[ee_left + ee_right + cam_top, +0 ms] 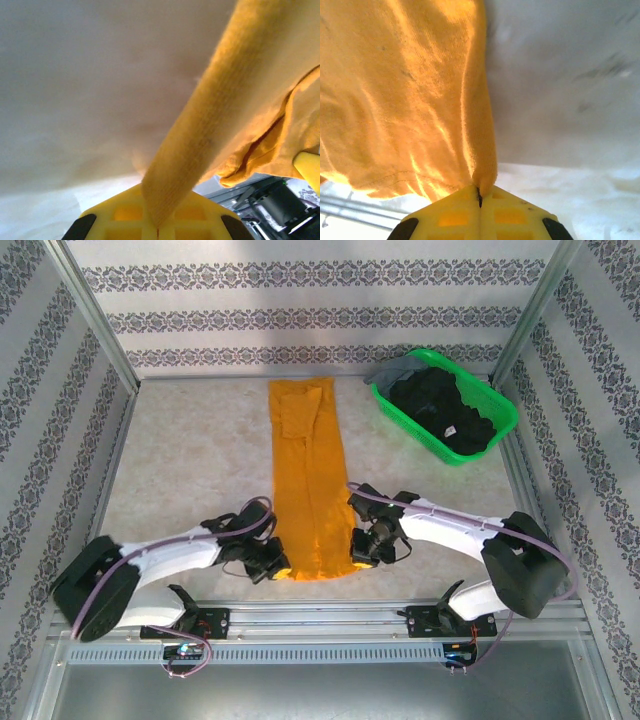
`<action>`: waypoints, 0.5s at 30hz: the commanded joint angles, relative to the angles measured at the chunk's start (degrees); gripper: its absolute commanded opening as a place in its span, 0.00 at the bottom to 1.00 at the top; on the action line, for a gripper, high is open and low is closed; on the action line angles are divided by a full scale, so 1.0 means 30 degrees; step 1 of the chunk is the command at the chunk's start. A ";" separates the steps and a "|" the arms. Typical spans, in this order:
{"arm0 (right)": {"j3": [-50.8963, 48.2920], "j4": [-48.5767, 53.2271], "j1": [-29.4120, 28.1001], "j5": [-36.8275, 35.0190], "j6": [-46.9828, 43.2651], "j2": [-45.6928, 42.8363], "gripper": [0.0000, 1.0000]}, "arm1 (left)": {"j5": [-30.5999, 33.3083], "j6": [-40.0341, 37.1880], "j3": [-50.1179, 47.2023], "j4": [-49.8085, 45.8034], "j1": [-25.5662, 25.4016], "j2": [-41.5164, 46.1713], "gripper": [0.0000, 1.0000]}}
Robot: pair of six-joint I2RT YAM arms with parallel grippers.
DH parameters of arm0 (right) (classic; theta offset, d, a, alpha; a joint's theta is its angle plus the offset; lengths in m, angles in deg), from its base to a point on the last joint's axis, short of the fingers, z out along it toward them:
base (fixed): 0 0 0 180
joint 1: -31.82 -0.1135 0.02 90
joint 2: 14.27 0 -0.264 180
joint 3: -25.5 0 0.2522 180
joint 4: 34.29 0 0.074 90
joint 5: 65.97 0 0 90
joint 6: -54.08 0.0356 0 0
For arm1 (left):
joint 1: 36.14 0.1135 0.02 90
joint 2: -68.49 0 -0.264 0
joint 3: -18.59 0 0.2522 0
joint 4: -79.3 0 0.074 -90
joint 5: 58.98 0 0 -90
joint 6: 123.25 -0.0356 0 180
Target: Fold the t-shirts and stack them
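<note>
**Q:** Where is the orange t-shirt [308,470]?

**A:** Lengthwise on the table [190,460], folded narrow. My left gripper [278,566] and right gripper [357,550] are clamped tight on its two near hem corners, likely so I can fold that end away evenly.

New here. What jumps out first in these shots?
A bright orange-yellow t-shirt, folded into a long strip, lies mid-table. The left pincer and right pincer are shut on its near corners. A green basket of dark shirts sits far right.
</note>
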State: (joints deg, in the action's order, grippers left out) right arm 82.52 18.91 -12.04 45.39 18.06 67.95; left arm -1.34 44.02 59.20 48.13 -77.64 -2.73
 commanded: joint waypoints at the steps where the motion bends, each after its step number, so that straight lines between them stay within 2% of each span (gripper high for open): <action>1: 0.0743 0.0749 -0.0828 0.1505 0.0336 0.0166 0.00 | 0.0518 0.1467 -0.1544 -0.1091 0.0120 0.2036 0.00; 5: 0.1145 0.0997 -0.0827 0.0779 0.1122 -0.0460 0.00 | 0.1063 0.2364 -0.1494 0.0141 0.0209 0.3071 0.00; 9: 0.2404 0.1448 -0.0401 -0.0160 0.1830 -0.0949 0.00 | 0.2425 0.1934 0.0146 -0.0495 0.0443 0.3391 0.00; 12: 0.3785 0.1821 0.0114 -0.1047 0.1994 -0.0824 0.00 | 0.3156 0.1527 0.1145 -0.0535 0.1806 0.3794 0.00; 15: 0.5392 0.1737 0.1109 -0.1735 0.1810 -0.0102 0.00 | 0.2988 0.1277 0.2143 0.0509 0.3756 0.3538 0.00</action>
State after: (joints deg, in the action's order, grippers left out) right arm 94.63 22.78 -10.75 44.13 22.67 66.57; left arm 5.19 48.17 63.03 48.13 -70.07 7.78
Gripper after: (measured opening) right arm 0.055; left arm 0.054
